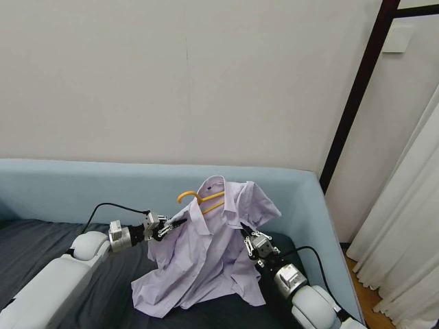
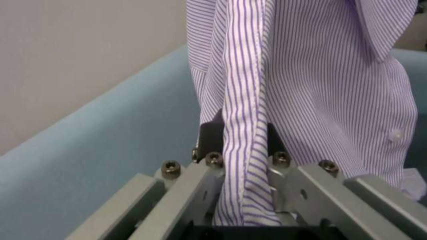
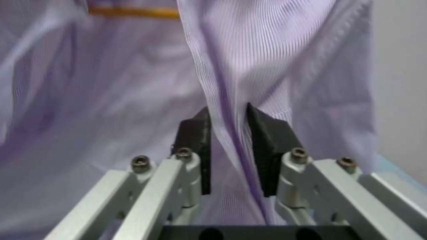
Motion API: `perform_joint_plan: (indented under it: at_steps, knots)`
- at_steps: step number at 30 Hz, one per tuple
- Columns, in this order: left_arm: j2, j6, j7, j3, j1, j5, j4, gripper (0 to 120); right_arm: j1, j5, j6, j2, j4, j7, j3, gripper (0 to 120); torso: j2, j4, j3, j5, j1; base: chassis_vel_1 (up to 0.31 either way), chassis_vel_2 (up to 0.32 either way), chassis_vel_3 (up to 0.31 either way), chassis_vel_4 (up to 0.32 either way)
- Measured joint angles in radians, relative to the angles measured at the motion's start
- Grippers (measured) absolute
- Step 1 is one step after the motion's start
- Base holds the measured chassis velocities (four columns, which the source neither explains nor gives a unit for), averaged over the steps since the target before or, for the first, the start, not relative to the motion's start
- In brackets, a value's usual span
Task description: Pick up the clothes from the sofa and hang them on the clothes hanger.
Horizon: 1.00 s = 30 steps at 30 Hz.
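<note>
A lilac striped shirt (image 1: 206, 257) hangs between my two grippers above the sofa's dark seat (image 1: 41, 240), its hem resting on the cushion. A yellow hanger (image 1: 199, 199) sits inside the collar, and its bar (image 3: 133, 11) shows bare in the shirt's open neck in the right wrist view. My left gripper (image 1: 180, 223) is shut on a fold at the shirt's shoulder; that striped fold (image 2: 243, 125) runs down between the black pads (image 2: 212, 137). My right gripper (image 1: 243, 229) is partly open around a fold of the shirt (image 3: 227, 125) below the other shoulder, between its dark pads (image 3: 267, 142).
The sofa's light blue backrest (image 1: 68, 188) runs behind the shirt and turns forward into an armrest (image 1: 322, 226) on the right. A dark door frame (image 1: 353, 96) and white curtains (image 1: 405, 240) stand to the right. A plain wall is behind.
</note>
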Motion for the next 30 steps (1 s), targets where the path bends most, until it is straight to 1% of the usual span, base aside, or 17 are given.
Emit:
perform_joint_plan:
  at_steps: [1,2,4,5,6,7,8,9,11,12,13,16,17,20,21,25,30]
  knots:
    - [0.004,0.0,-0.015,0.0,0.0,0.002,-0.001,1,-0.012,-0.034,-0.036,-0.009,0.013,0.044,-0.003,30,0.0,0.0,0.0,0.0,0.0,0.0,0.0,0.0,0.0]
    - [0.007,0.0,-0.024,-0.001,0.0,0.002,-0.004,1,-0.02,-0.048,-0.054,-0.015,0.027,0.078,-0.009,34,0.0,-0.0001,0.0,-0.0002,0.0,0.0,0.0,0.0,0.0]
    - [0.013,0.0,-0.039,-0.004,0.006,0.002,-0.011,1,-0.028,-0.055,-0.033,-0.019,0.048,0.11,-0.017,41,0.0,-0.0002,0.0,-0.0002,0.0,0.0,0.0,0.0,0.0]
    - [0.013,0.0,-0.039,-0.004,0.006,0.002,-0.011,1,-0.028,-0.055,-0.033,-0.019,0.048,0.11,-0.017,41,0.0,-0.0002,0.0,-0.0002,0.0,0.0,0.0,0.0,0.0]
    - [0.015,0.0,-0.045,-0.005,0.01,0.002,-0.014,1,-0.028,-0.056,0.009,-0.018,0.054,0.107,-0.02,48,0.0,-0.0001,0.0,-0.0002,0.0,0.0,0.0,0.0,0.0]
    - [0.016,0.0,-0.048,-0.005,0.014,0.002,-0.016,1,-0.025,-0.058,0.05,-0.015,0.057,0.095,-0.022,50,0.0,0.0,0.0,-0.0003,0.0,0.0,0.0,0.0,0.0]
    - [0.017,0.0,-0.052,-0.006,0.018,0.003,-0.02,1,-0.014,-0.059,0.119,-0.008,0.061,0.053,-0.024,55,0.0,0.0001,0.0,-0.0003,0.0,0.0,0.0,0.0,0.0]
    - [0.017,0.001,-0.055,-0.007,0.022,0.003,-0.023,1,-0.002,-0.059,0.162,-0.003,0.062,0.018,-0.027,62,0.0,0.0001,0.0,-0.0002,0.0,0.0,0.0,0.0,0.0]
    - [0.017,0.001,-0.056,-0.007,0.024,0.003,-0.024,1,0.003,-0.057,0.175,-0.001,0.063,0.004,-0.03,62,0.0,0.0002,0.0,-0.0003,0.0,0.0,0.0,0.0,0.0]
    - [0.017,0.002,-0.06,-0.008,0.031,0.005,-0.031,1,0.023,-0.041,0.218,0.006,0.065,-0.037,-0.045,70,0.0,0.0002,0.0,-0.0003,0.0,0.0,0.0,0.0,0.0]
    - [0.017,0.003,-0.061,-0.009,0.036,0.007,-0.036,1,0.037,-0.026,0.225,0.009,0.067,-0.046,-0.06,75,0.0,0.0001,0.0,-0.0002,0.0,0.0,0.0,0.0,0.0]
    - [0.017,0.004,-0.063,-0.011,0.045,0.008,-0.043,1,0.06,-0.006,0.205,0.01,0.074,-0.038,-0.092,81,0.0,0.0001,0.0,-0.0003,0.0,0.0,0.0,0.0,0.0]
    - [0.017,0.004,-0.063,-0.012,0.049,0.009,-0.045,1,0.074,-0.004,0.182,0.011,0.076,-0.017,-0.111,88,0.0,0.0001,0.0,-0.0003,0.0,0.0,0.0,0.0,0.0]
    - [0.014,0.004,-0.063,-0.012,0.059,0.012,-0.048,1,0.111,-0.036,0.101,0.024,0.067,0.083,-0.158,98,0.0,0.0001,0.0,-0.0003,0.0,0.0,0.0,0.0,0.0]
    - [0.014,0.004,-0.063,-0.012,0.059,0.012,-0.048,1,0.111,-0.036,0.101,0.024,0.067,0.083,-0.158,98,0.0,0.0001,0.0,-0.0003,0.0,0.0,0.0,0.0,0.0]
    - [0.01,0.004,-0.061,-0.012,0.065,0.015,-0.048,1,0.156,-0.08,-0.026,0.058,0.028,0.241,-0.203,100,0.0,0.0,0.0,-0.0002,0.0,0.0,0.0,0.0,0.0]
    - [0.005,0.004,-0.058,-0.01,0.066,0.024,-0.048,1,0.187,-0.052,-0.053,0.076,0.024,0.268,-0.227,99,0.0,0.0001,0.0,-0.0002,0.0,0.0,0.0,0.0,0.0]
